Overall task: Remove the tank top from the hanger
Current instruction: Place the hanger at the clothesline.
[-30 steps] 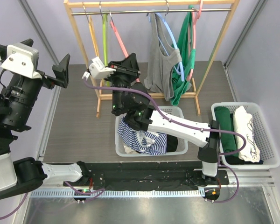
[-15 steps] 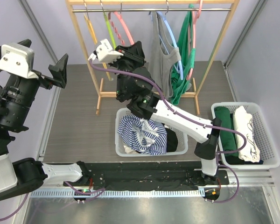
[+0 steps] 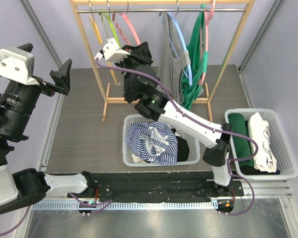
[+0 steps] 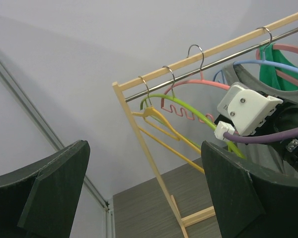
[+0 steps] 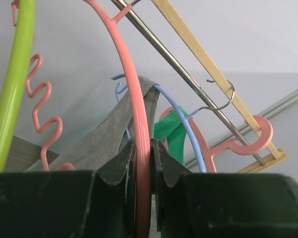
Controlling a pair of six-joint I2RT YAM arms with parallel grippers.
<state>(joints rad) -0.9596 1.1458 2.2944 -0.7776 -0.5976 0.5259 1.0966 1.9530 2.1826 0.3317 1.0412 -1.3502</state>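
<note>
Two pincers: right pincer (image 5: 141, 153) clamped on pink hanger (image 5: 137, 114), moved level, nearer rack (image 5: 184, 74) than before; left pincer (image 4: 144, 188) wide, empty.

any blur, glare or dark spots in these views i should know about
Top external: evenly lit and sharp. Left wrist: the left gripper is dark and soft-edged, the rack behind sharp. Right wrist: the right gripper is shadowed, the pink hanger in it crisp.

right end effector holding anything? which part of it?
Right end effector is shut on the pink hanger, pinching its curved shoulder arm. Left end effector is open, holding nothing.
</note>
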